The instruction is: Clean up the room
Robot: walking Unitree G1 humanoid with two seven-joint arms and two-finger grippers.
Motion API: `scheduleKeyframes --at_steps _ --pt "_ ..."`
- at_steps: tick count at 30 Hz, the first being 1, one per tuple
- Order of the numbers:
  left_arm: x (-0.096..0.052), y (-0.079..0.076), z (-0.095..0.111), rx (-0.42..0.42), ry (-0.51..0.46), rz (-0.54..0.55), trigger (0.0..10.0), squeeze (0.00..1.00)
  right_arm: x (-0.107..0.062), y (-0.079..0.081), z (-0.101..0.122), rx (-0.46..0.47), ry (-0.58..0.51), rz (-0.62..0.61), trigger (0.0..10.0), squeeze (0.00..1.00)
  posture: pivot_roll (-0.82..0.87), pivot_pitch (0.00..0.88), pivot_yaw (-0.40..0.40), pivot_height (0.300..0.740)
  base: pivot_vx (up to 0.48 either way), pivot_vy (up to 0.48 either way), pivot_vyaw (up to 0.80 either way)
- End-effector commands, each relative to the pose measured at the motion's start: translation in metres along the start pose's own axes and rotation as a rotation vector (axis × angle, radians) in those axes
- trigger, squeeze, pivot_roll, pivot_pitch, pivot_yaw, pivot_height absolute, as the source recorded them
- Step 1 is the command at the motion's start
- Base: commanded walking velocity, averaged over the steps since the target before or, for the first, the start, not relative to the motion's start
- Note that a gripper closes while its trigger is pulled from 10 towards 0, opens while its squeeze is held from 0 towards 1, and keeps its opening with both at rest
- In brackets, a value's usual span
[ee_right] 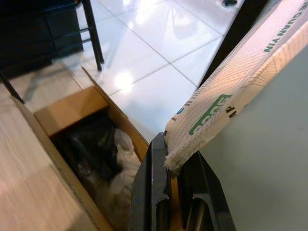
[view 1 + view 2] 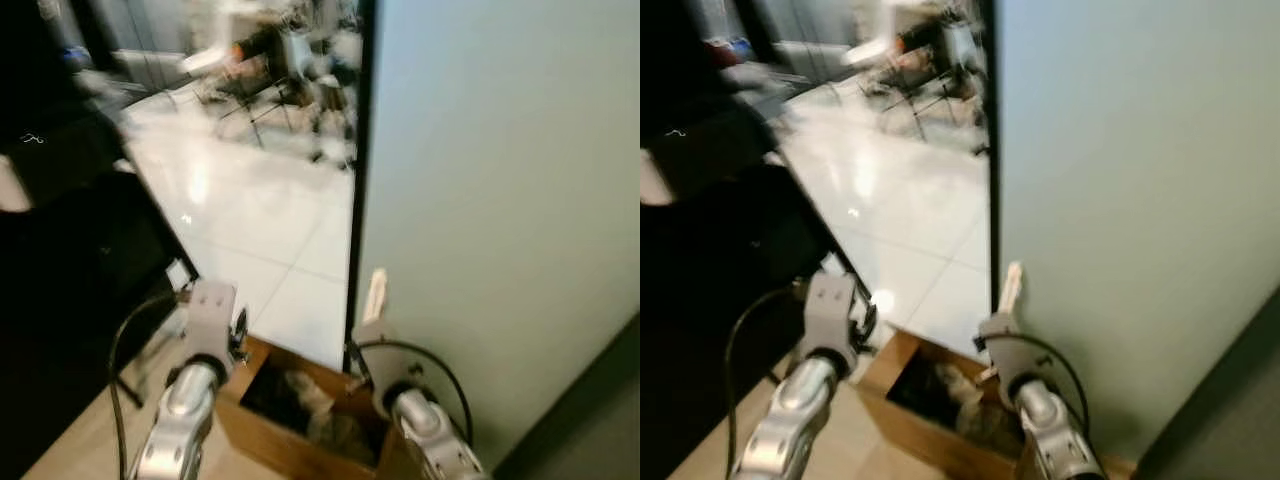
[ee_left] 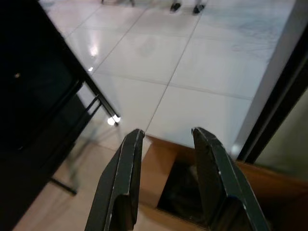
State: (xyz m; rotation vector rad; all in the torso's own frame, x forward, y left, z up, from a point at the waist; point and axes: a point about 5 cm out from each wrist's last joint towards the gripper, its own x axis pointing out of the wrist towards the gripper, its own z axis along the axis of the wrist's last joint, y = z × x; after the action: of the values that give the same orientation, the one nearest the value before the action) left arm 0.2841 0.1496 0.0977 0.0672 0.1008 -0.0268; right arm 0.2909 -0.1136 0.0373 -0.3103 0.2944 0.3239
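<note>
Silver arms frame an open cardboard box (image 2: 300,420) on the floor. Left of the box, the left gripper (image 3: 166,183) hangs unclenched and empty above its near edge. At the box's right end, the right gripper (image 1: 174,166) pinches a printed paper wrapper (image 1: 231,91), long axis pointing up. The drop likely lies directly below. A pale wall (image 2: 500,200) crowds the right side; a dark stand (image 2: 70,290) sits left.

The open cardboard box (image 2: 290,420) is half full of trash, with free room above. A pale wall (image 2: 500,220) blocks the right, black furniture (image 2: 70,280) the left.
</note>
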Motion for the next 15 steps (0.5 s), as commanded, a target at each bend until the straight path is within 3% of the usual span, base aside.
scheduleKeyframes --at_steps 1,15 --pt "0.001 -0.0024 0.0007 0.002 0.003 -0.012 10.0 0.0 -0.0012 0.0007 -0.0046 0.008 0.019 -0.002 10.0 0.0 -0.01 0.078 0.024 0.74 0.0 0.0 0.0" --pt "-0.0011 -0.0038 -0.0005 0.008 0.015 -0.031 10.0 0.0 -0.002 0.0015 -0.0052 0.014 0.024 -0.001 10.0 0.0 -0.01 0.085 0.024 0.74 0.0 0.0 0.0"
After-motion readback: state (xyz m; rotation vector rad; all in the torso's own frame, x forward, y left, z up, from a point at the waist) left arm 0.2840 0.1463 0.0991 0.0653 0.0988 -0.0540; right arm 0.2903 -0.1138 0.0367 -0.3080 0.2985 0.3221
